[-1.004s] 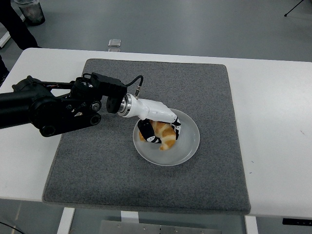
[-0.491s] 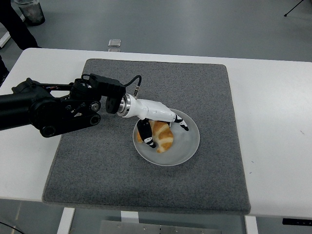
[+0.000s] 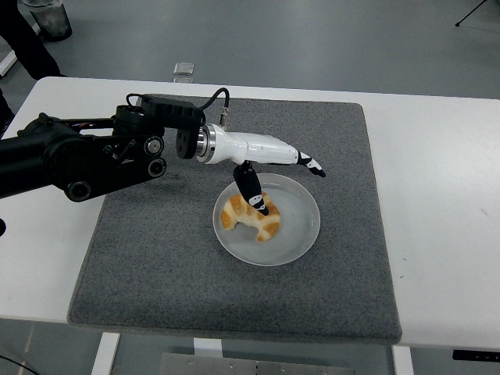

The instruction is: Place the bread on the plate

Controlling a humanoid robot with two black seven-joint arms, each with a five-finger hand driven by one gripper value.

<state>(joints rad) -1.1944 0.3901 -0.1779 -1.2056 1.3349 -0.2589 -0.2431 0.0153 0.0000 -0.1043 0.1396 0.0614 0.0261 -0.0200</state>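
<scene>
1. You have no readable writing on anything here
2. Your left hand (image 3: 269, 168) hovers above the plate (image 3: 301, 234), fingers spread, thumb pointing down, gripping nothing
3. The bread (image 3: 251, 218) lies on the plate, on the grey mat (image 3: 156, 266) covering the desk (image 3: 445, 195)

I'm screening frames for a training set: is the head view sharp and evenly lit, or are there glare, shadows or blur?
Head view: sharp throughout, no motion blur on the left hand; soft even lighting, only faint shadows under the arm on the grey mat; no hard glare on the plate; the bread reads clearly.
</scene>
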